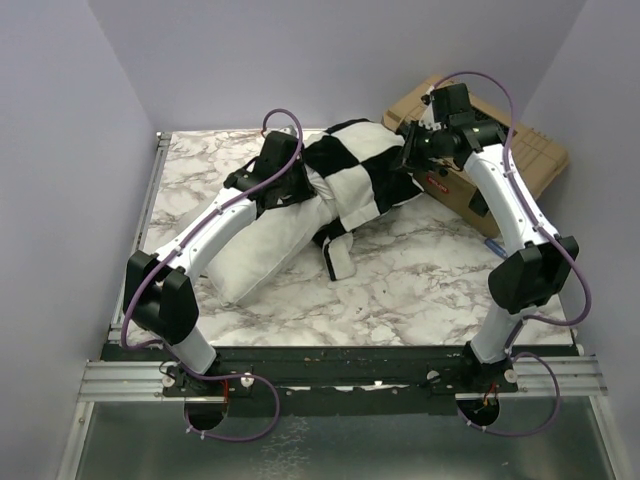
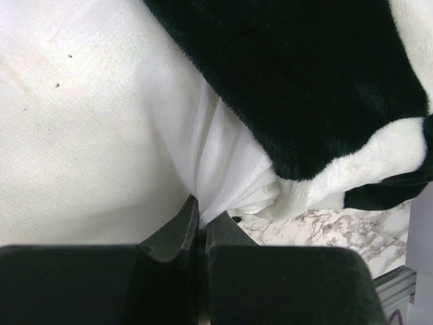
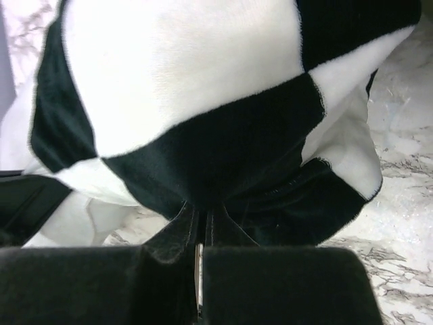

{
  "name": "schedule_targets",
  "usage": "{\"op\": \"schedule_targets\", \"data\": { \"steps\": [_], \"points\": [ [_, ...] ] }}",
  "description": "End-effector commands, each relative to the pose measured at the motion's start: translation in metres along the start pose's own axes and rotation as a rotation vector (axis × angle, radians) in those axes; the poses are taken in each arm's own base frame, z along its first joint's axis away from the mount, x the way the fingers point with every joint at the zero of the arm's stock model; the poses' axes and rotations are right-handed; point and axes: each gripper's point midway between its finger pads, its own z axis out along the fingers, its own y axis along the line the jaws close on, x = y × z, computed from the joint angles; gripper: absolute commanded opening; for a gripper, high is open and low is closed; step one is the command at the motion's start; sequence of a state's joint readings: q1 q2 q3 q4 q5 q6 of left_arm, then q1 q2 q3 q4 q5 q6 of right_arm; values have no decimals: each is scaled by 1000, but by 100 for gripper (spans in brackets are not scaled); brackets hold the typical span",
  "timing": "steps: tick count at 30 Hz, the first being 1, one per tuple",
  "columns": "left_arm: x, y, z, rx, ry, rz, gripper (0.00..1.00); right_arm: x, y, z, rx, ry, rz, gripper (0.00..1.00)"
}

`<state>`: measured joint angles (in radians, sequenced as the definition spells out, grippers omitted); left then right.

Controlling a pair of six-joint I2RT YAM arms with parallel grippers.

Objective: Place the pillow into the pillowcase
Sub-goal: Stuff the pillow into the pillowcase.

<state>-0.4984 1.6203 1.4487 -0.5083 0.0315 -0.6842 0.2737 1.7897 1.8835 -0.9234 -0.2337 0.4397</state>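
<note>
The white pillow (image 1: 250,258) lies slantwise on the marble table, and its far end is inside the black-and-white checked pillowcase (image 1: 358,165). My left gripper (image 1: 288,188) sits at the case's mouth. In the left wrist view this gripper (image 2: 201,206) is shut on a fold of the pillow (image 2: 88,135), right beside the pillowcase (image 2: 304,81) edge. My right gripper (image 1: 412,155) is at the far right end of the case. The right wrist view shows the right gripper (image 3: 205,206) shut on a black patch of the pillowcase (image 3: 203,88), which bulges above it.
A brown cardboard box (image 1: 525,150) stands at the back right corner, just behind my right arm. A loose flap of the case (image 1: 338,255) lies on the marble tabletop (image 1: 420,290). Lavender walls close in the left, back and right sides.
</note>
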Motion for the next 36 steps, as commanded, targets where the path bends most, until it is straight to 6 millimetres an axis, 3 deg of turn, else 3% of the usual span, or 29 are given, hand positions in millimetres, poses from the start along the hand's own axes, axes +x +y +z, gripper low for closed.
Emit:
{"op": "schedule_targets", "data": {
  "steps": [1, 9, 14, 17, 20, 22, 25, 29, 32, 34, 36],
  "points": [
    [-13, -10, -10, 46, -47, 15, 0, -10, 30, -45, -94, -28, -60, 0],
    [-19, 11, -3, -72, -84, -4, 0, 7, 64, -95, -262, 16, -109, 0],
    [-20, 16, 1, -106, -89, -25, 0, 24, 111, -116, -595, 66, -160, 0],
    [-19, 11, 3, -102, -87, -18, 0, 38, 125, -117, -749, 131, -169, 0],
    [-20, 5, 3, -97, -94, -13, 0, 46, 120, -105, -739, 148, -165, 3],
    [-20, -1, 3, -79, -91, -10, 0, 44, 99, -84, -588, 137, -128, 8],
    [-24, -15, -1, -29, -88, -1, 0, 36, 58, -60, -301, 104, -66, 38],
    [-39, -32, -9, 23, -110, 28, 0, 16, 38, -72, -150, -1, -95, 67],
    [-42, -46, -14, 84, -76, 119, 0, 8, 36, -85, -120, -39, -160, 78],
    [-40, -36, -18, 31, -47, 175, 18, 4, 38, -91, -100, -53, -207, 81],
    [-35, -10, -24, -92, -16, 223, 47, -2, 41, -96, -71, -80, -249, 83]
  ]
}}
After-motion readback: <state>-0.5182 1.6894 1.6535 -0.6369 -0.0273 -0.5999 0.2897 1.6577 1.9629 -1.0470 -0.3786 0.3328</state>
